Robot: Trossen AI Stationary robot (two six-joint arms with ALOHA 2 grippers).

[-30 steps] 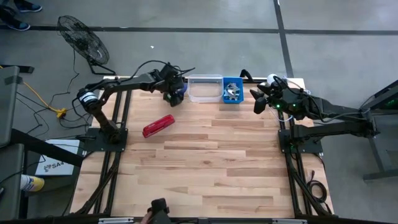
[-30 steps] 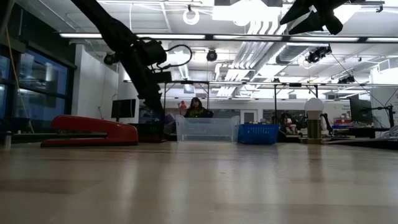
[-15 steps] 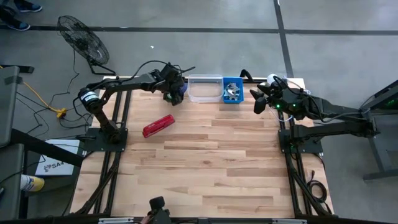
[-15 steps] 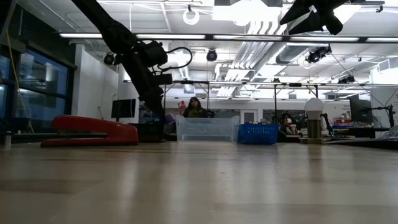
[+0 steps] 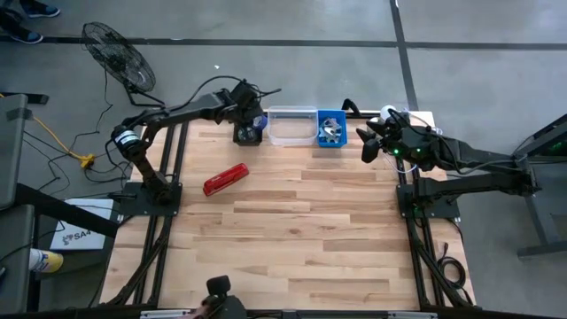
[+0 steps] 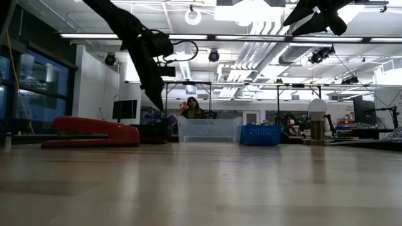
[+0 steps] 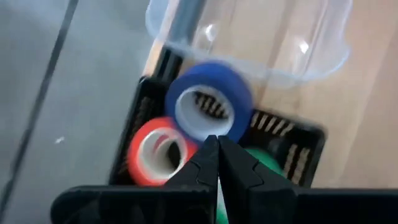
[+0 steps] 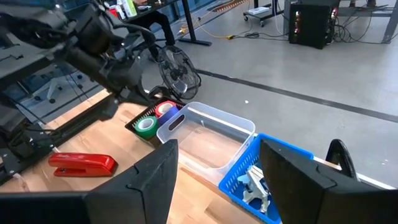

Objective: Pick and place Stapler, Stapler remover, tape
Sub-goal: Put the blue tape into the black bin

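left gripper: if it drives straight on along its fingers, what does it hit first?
Probably the blue tape roll itself: the left gripper is shut on nothing, above the black bin. Beyond it sit the red roll and the green roll, though depth is unclear.

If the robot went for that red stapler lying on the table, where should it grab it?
Probably across the middle of the stapler, coming straight down from above. It lies flat and alone on the table, long and narrow, so fingers set across its width would fit, and mid-length should keep it from tipping. The left gripper is nearer, now by the tape rolls.
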